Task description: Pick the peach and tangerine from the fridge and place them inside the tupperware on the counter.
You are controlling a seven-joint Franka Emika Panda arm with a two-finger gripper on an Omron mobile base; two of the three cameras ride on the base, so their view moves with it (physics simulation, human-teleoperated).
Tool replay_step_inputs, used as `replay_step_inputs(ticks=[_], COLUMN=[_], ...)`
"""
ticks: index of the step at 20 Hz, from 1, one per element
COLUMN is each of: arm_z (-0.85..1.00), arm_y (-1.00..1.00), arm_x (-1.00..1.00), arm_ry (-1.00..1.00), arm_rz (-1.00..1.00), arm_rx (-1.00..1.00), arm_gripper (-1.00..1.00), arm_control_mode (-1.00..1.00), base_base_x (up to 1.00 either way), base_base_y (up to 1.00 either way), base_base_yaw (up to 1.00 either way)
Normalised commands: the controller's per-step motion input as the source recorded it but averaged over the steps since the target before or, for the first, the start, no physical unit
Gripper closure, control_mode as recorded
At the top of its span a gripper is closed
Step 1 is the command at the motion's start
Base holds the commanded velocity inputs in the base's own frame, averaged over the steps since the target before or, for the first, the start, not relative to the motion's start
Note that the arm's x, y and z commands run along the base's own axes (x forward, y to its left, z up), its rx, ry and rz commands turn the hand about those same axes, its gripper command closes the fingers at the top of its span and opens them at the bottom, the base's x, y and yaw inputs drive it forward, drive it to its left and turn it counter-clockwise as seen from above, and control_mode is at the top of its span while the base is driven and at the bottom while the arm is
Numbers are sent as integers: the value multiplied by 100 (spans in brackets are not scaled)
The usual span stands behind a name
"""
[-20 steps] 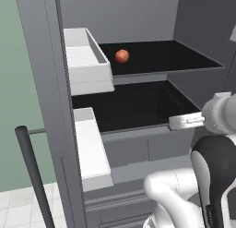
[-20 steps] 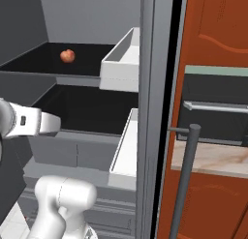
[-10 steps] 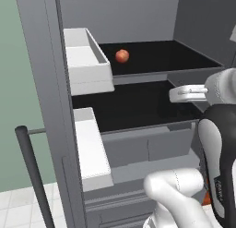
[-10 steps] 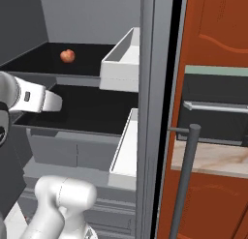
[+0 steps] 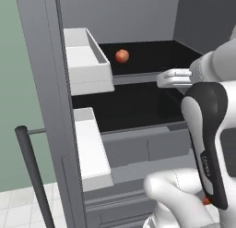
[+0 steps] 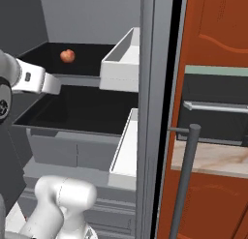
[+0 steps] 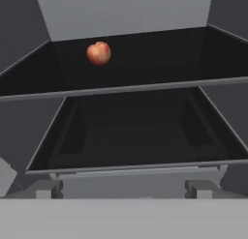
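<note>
Nearest to us, in the right base view, the dark bar handle (image 6: 186, 175) of the open fridge door stands upright, and just behind it a strip of the beige marbled counter (image 6: 213, 158) shows beneath a dark oven front, with red-brown cabinet wood above and below. In the left base view the other door's handle (image 5: 32, 171) rises at the lower left of the fridge (image 5: 39, 84).

Taking the fridge as our landmark, we see two white door bins: the lower bin (image 5: 92, 148) sits beside the fridge's lower black shelf, and the upper bin (image 5: 85, 61) sits beside its upper shelf. In the right base view these bins (image 6: 126, 146) hang on the fridge's right side.

Our gripper (image 7: 126, 188) is level with the front of the fridge's upper shelf, outside the compartment, pointing inward. In the hand view its two finger tips (image 7: 46, 188) stand far apart at the bottom, spread wide and released, with nothing between them. From the left base view the white hand (image 5: 175, 78) hovers just in front of the edge of the fridge's upper shelf.

Farthest in, the peach (image 7: 99, 53) rests on the fridge's upper black shelf (image 7: 145, 54), toward the back wall and well apart from our gripper. It shows as a reddish ball in the left base view (image 5: 122, 56) and the right base view (image 6: 67, 55), close to the upper door bin's side of the fridge.
</note>
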Motion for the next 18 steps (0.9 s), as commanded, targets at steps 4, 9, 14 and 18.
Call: replay_step_inputs(ticks=[4, 9, 14, 18], arm_z=[9, 1, 0, 0], arm_y=[19, 15, 11, 10], arm_x=[46, 63, 76, 76], arm_ry=[0, 2, 10, 12], arm_rz=[0, 0, 0, 0], arm_rx=[0, 0, 0, 0], arm_gripper=[-100, -100, -100, -100], arm_control_mode=[-100, -100, -100, -100], base_base_x=[0, 0, 0, 0], base_base_y=[0, 0, 0, 0], base_base_yaw=[0, 0, 0, 0])
